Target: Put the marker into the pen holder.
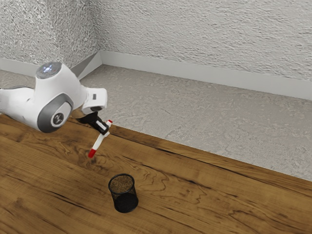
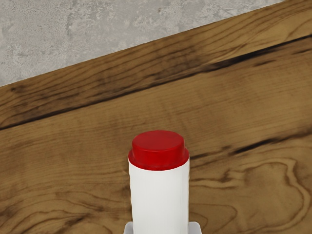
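1. Holding the marker [image 1: 99, 142] in the black gripper [image 1: 106, 131], seemingly lifted from the wooden table [image 1: 195, 195]. Tilted, not upright, and pointing its red lower end [image 1: 91, 153] down toward the wood.
2. Pinching the white body of the marker between the two fingers [image 2: 195, 228], as seen in the wrist view on both its sides, near the other red end [image 2: 158, 150].
3. Well apart from the pen holder [image 1: 124, 193], and so not inside it. To judge from this: finished with the grasping, now at the step of carrying, with the inserting to do after.
4. For the next move, carry the marker toward the exterior view's right and toward its lower edge, until above the mouth of the pen holder. Stay high enough to pass over the rim [image 1: 121, 174] without touching.
5. On arriving there, turn the hand to make the marker more upright, then align the lower end with the middle of the mouth.
6. Lower slowly, and release only after passing well inside the rim. Be careful with the tilt: could catch on the rim, slip in the grip, or push over the pen holder.
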